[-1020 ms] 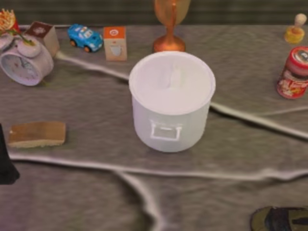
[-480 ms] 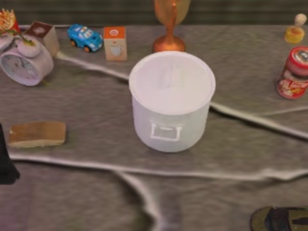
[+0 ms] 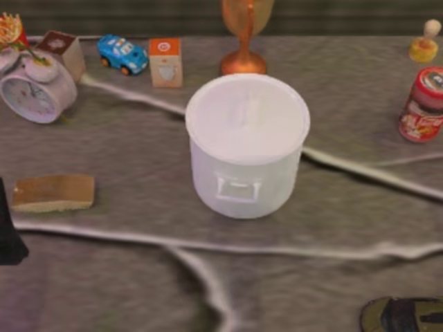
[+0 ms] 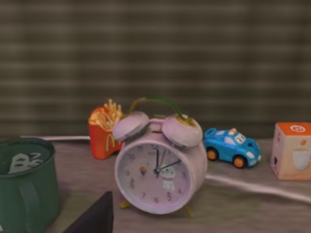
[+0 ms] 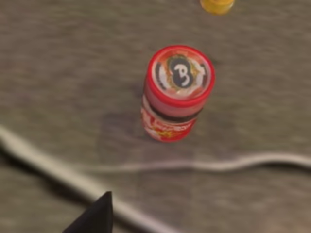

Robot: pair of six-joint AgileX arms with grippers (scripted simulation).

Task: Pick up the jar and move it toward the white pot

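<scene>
The left gripper (image 3: 8, 238) sits at the table's left edge; its jaw state cannot be told. The white pot (image 3: 246, 149) stands centre, lidded, contents hidden. The jar (image 3: 423, 105), upright and capped, stands far right, well apart. The right gripper (image 5: 92, 216) hovers near it; its jaws cannot be told.

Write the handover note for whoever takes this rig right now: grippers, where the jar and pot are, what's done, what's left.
Left arm: parked at the table's left edge.
Right arm: raised at the table's right edge, its camera looking down on the jar; nothing held.
Jar: upright at the table's right edge, untouched.
White pot: centre of the table, well apart from the jar.
Done: nothing yet.
Left: grasp the jar, lift it, carry it toward the pot.
</scene>
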